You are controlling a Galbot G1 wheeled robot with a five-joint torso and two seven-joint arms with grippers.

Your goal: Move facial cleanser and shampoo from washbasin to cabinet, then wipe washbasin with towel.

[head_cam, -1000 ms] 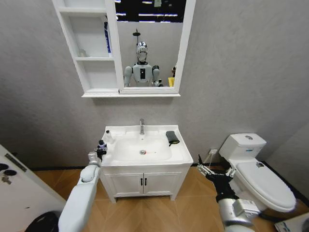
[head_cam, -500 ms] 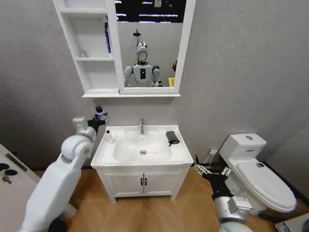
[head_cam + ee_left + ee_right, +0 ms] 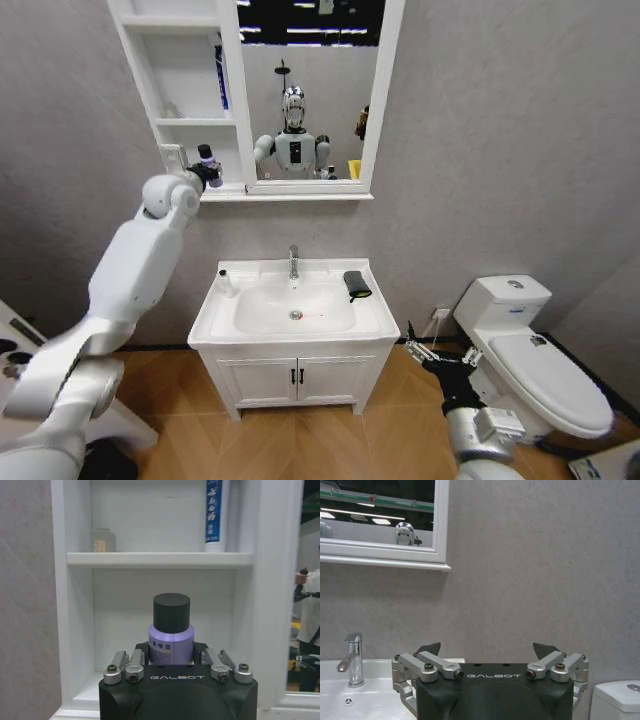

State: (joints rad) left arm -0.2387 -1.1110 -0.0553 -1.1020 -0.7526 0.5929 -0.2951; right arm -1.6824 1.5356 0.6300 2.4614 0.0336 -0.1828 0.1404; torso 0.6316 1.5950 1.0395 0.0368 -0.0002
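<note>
Jaws clamped on purple bottle (image 3: 171, 636), left gripper (image 3: 207, 168) at cabinet (image 3: 180, 100) bottom shelf; right gripper (image 3: 487, 652) wide, well below cabinet.

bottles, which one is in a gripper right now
The purple bottle with the dark cap: the left gripper holds it up at the cabinet's lowest shelf. The small white bottle stands on the washbasin; the blue tube stands on a higher shelf.
</note>
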